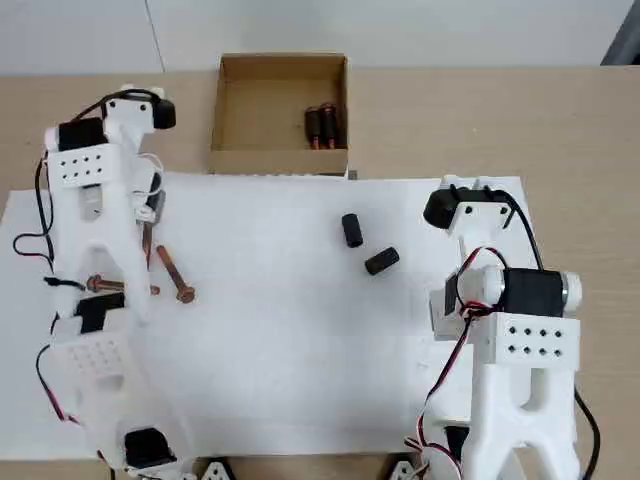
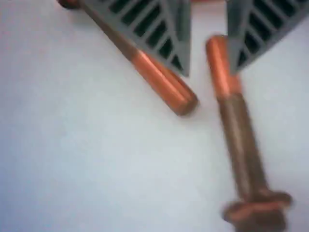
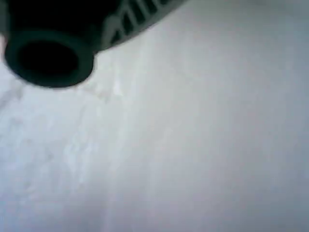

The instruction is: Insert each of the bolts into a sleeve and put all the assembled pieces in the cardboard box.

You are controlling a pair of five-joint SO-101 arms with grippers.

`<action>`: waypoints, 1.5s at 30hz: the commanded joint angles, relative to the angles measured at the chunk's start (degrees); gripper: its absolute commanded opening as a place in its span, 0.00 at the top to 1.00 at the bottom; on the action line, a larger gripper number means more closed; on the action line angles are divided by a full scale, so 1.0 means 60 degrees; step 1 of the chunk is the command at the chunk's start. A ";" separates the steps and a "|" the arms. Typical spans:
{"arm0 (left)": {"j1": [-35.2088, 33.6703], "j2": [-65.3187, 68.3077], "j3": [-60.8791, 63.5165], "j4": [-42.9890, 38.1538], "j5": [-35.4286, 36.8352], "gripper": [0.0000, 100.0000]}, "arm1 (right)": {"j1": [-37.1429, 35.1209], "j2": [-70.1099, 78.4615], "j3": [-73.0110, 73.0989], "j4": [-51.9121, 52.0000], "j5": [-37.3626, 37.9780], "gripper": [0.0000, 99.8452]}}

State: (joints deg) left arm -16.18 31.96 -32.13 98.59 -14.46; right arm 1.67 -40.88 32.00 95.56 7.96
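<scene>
High view. Finds two assembled pieces (image 1: 322,127) already lying in the cardboard box (image 1: 232,110) at 12 o'clock on the desk (image 1: 450,110). Leaves three bolts (image 1: 172,272) loose at 9 o'clock on the white sheet (image 1: 280,360), close together by the left end effector (image 1: 150,212). Leaves two black sleeves (image 1: 352,230) bare just off centre toward 1 o'clock, near each other but apart. Places the right end effector (image 1: 446,300) at 3 o'clock, low over the sheet. Reads as under halfway: two pairs boxed, three more to join and carry over.

Left wrist view. Shows the grey fingers (image 2: 159,29) slightly apart, gripping nothing. Straddles the smooth tip of one bolt (image 2: 241,145) lying flat on the sheet, just beside one finger; cannot tell whether touching. Catches a second bolt (image 2: 154,77) running slantwise under the other finger. Looks poised for a pick.

Right wrist view. Shows a held sleeve (image 3: 48,59), open bore toward the camera, pinched at the end effector's tip beside a ribbed grey finger (image 3: 140,17). Hangs over bare white sheet; cannot tell whether clear of it. Suggests a sleeve ready for the next bolt.
</scene>
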 commanded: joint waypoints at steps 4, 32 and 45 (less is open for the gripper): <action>-0.0190 0.0337 -0.0681 0.0322 -0.0454 0.94 | 0.0125 -0.0227 -0.0059 -0.0154 -0.0044 1.00; -0.0278 0.0542 -0.0667 -0.0469 -0.0718 0.89 | 0.0110 -0.0242 0.0557 -0.0945 -0.0044 1.00; -0.0293 0.1553 -0.0813 -0.0952 -0.0425 0.90 | 0.0081 -0.0256 0.0557 -0.0930 -0.0044 1.00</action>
State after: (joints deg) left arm -17.85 41.80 -34.68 95.25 -17.63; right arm 1.76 -40.97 35.78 90.81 7.96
